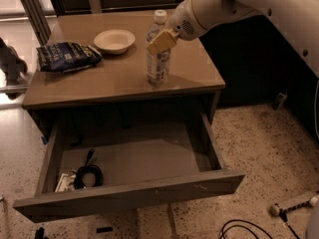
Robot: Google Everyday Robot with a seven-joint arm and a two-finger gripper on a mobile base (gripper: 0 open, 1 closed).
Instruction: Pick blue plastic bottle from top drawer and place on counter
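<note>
the blue plastic bottle [158, 66] is seen upright at the front right part of the worktop [109, 81], its white cap uppermost and its pale label turned toward the camera. its base is at the level of the worktop surface; whether it is resting there or held just above cannot be told. the tool [160, 41] is clamped on the bottle's upper part, with one tan finger [162, 40] laid across the front just under the shoulder, while the other finger is hidden behind the bottle. the tool is carried by a white arm [219, 6] that is stretched in from the upper right.

a white bowl [114, 40] is set farther back on the worktop, left of the bottle and apart from it. a dark blue crinkled bag [67, 57] is laid near the left edge, beside the bowl.

below the worktop, the top drawer [134, 197] is pulled wide open, its flat front panel turned toward the camera. a coiled black cable [88, 174] is found in its front left corner, with a small pale item [65, 181] just beside it. the cabinet is stood on a speckled floor [264, 148], where dark cables [239, 228] are seen at the lower right.
</note>
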